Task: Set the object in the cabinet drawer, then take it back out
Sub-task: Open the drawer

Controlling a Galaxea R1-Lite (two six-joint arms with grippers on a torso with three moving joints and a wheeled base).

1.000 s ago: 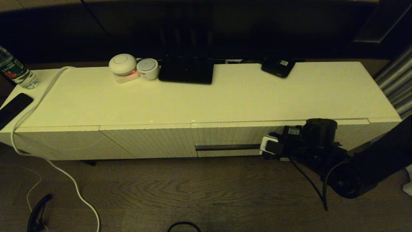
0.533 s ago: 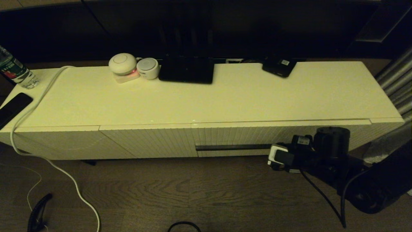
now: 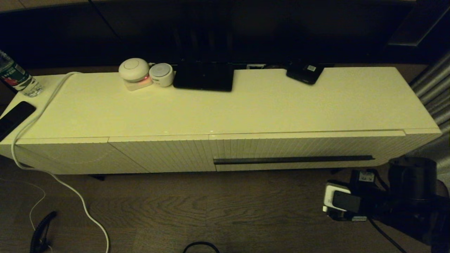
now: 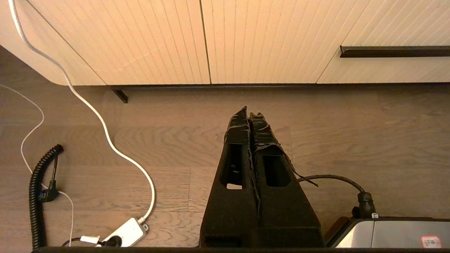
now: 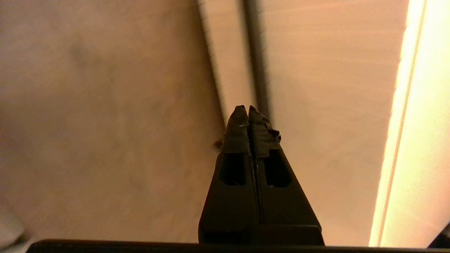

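Observation:
The cabinet drawer (image 3: 306, 147) is closed, its ribbed cream front flush with the neighbouring panels. Its dark handle strip (image 3: 293, 160) is uncovered along its whole length. My right arm (image 3: 383, 200) hangs low over the floor, in front of the drawer's right end and clear of it. In the right wrist view the right gripper (image 5: 249, 107) is shut on nothing, with the handle strip (image 5: 258, 70) just beyond its tips. The left gripper (image 4: 249, 114) is shut and empty above the wooden floor, facing the cabinet's left panels. I cannot tell which item is the object.
On the cabinet top (image 3: 246, 105) stand two white round devices (image 3: 134, 70), a black box (image 3: 204, 77) and a small black device (image 3: 304, 73). A water bottle (image 3: 17, 79) and a phone (image 3: 14, 117) sit at the left end. A white cable (image 3: 52, 175) trails onto the floor.
My right arm has pulled back from the drawer's handle strip, moving right and toward me, and slightly up. The drawer has stayed closed.

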